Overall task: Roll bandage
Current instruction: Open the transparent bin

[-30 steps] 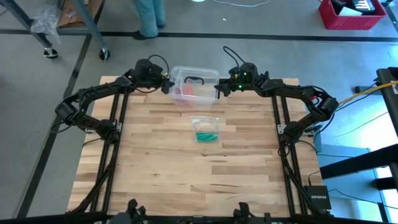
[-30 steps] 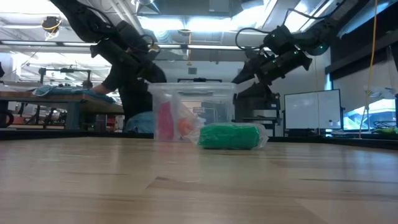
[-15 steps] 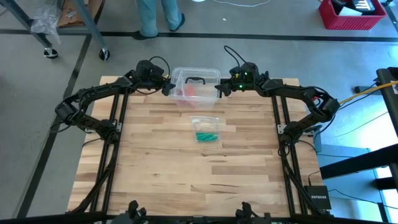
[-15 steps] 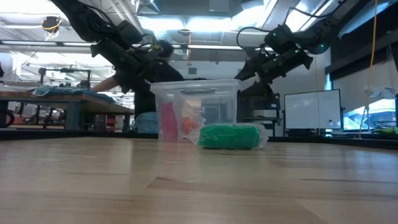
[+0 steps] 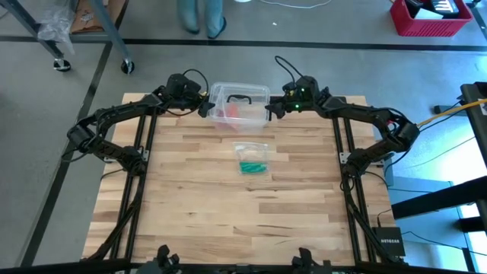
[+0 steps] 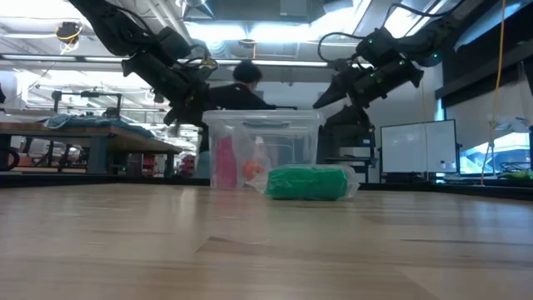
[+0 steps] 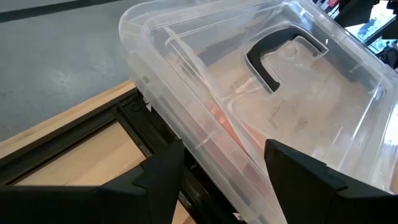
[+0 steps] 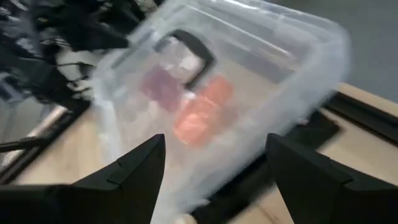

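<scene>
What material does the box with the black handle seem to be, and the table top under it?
The box looks like clear, glossy plastic: its pink and orange contents show through the walls. Its handle seems matte black plastic. The table top looks like wood, with light planks and visible grain.

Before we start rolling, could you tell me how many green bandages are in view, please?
1: the soft green cloth bandage lies mid-table in a clear wrapper, in front of the clear plastic box; others may be hidden inside it.
</scene>
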Robot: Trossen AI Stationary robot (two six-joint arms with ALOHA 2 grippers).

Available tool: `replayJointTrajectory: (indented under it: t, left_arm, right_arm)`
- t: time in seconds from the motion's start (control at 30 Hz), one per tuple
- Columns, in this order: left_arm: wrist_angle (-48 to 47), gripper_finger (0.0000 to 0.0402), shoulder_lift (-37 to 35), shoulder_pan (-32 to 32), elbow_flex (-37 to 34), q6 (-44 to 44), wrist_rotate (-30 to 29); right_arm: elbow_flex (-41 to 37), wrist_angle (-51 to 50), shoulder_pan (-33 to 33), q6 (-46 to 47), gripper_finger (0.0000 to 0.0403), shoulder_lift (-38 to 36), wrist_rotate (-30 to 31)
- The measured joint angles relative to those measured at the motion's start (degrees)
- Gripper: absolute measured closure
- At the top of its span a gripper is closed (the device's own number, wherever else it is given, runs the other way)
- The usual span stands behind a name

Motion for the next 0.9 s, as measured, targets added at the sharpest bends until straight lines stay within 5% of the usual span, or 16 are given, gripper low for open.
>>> replayJointTrajectory:
  t: [0.9]
  left_arm:
    - [-0.28, 0.0188, 0.00, 0.02, -0.04, -0.78, -0.20]
  right_arm:
    - [4.46, -4.44, 1.48, -2.02, 0.0123, 0.88, -2.20]
